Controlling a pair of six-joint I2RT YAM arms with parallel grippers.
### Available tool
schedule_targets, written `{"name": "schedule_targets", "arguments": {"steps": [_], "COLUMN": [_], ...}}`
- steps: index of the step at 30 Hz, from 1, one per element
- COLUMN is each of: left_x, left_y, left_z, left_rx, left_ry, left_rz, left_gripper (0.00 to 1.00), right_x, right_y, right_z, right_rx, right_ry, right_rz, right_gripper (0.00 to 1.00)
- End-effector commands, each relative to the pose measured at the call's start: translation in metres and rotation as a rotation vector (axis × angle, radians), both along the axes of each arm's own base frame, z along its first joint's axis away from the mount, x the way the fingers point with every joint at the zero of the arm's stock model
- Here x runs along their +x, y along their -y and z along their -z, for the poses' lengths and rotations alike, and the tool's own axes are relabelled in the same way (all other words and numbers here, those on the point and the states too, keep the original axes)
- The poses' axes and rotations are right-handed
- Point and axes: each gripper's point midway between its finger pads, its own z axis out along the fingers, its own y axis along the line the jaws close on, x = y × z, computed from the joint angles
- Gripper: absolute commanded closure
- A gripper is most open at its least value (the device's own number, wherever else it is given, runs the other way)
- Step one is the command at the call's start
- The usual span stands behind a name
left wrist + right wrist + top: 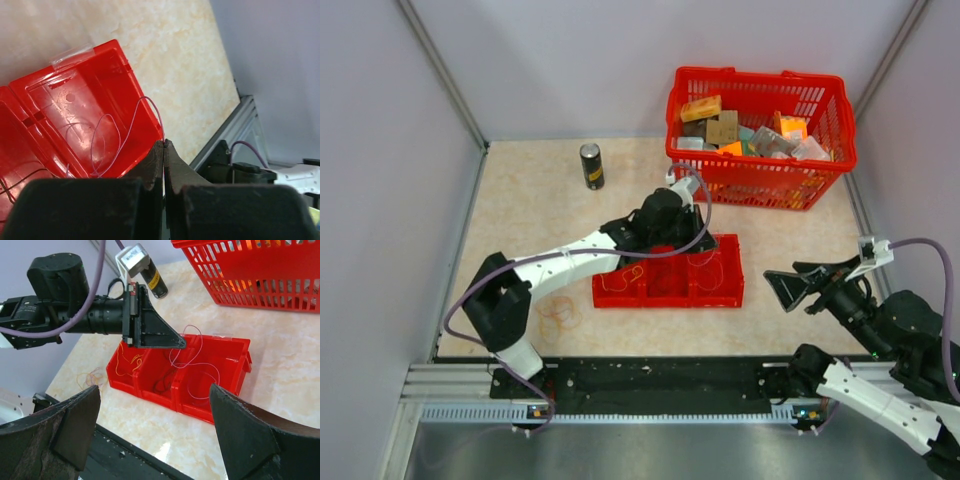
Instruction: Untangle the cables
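Observation:
A red three-compartment bin [665, 295] lies mid-table. My left gripper [688, 235] hovers over it, shut on a pink wire [131, 127] that hangs in loops into the bin's right compartment [202, 365]. Its closed tip shows in the left wrist view [164, 142]. A yellow-orange wire [131, 361] lies in the left compartment and a dark red wire [161, 385] in the middle one. A loose tangle of thin wires [560, 315] lies on the table left of the bin. My right gripper [782, 290] is open and empty, right of the bin.
A red basket [760, 185] full of small items stands at the back right. A black can [591, 165] stands at the back left of the bin. A black rail [650, 380] runs along the near table edge. Grey walls close in both sides.

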Motion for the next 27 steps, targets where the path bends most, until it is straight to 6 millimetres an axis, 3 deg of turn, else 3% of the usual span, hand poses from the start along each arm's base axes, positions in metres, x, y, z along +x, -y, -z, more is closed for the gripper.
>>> {"name": "schedule_targets", "arguments": {"steps": [1,2,4,8,11,15,18,20,24,27], "left_x": [0.000,0.000,0.003,0.004,0.006,0.004,-0.012,-0.019,-0.025,-0.025], "left_y": [0.019,0.023,0.032,0.034,0.022,-0.006,-0.027,-0.055,-0.138,-0.223], "left_z": [0.013,0.035,0.055,0.073,0.058,0.029,0.002,-0.019,-0.004,0.014], "left_rx": [0.082,0.132,0.206,0.334,0.332,0.343,0.310,0.305,0.397,0.445], "left_ry": [0.062,0.027,-0.025,-0.078,-0.030,0.035,0.081,0.118,0.111,0.029], "left_rz": [-0.003,0.005,0.018,0.043,0.013,-0.026,-0.003,-0.061,-0.201,-0.410], "left_gripper": [1.00,1.00,1.00,0.98,0.63,0.35,0.20,0.16,0.17,0.21], "right_x": [-0.002,-0.001,-0.001,-0.004,-0.005,-0.004,0.001,0.005,0.012,0.015], "right_y": [0.009,0.009,0.007,0.006,0.007,0.005,0.001,-0.004,-0.022,-0.038], "right_z": [-0.006,-0.006,-0.005,-0.006,-0.006,-0.004,-0.001,0.002,0.008,0.016], "right_rx": [0.029,0.034,0.028,0.033,0.042,0.033,0.005,-0.011,-0.035,-0.072], "right_ry": [0.007,0.003,-0.001,0.002,-0.002,-0.011,-0.023,-0.033,-0.050,-0.074], "right_rz": [0.029,0.033,0.028,0.010,0.012,0.012,0.018,0.016,-0.019,-0.064], "right_gripper": [0.12,0.12,0.12,0.12,0.12,0.12,0.12,0.12,0.12,0.12]}}
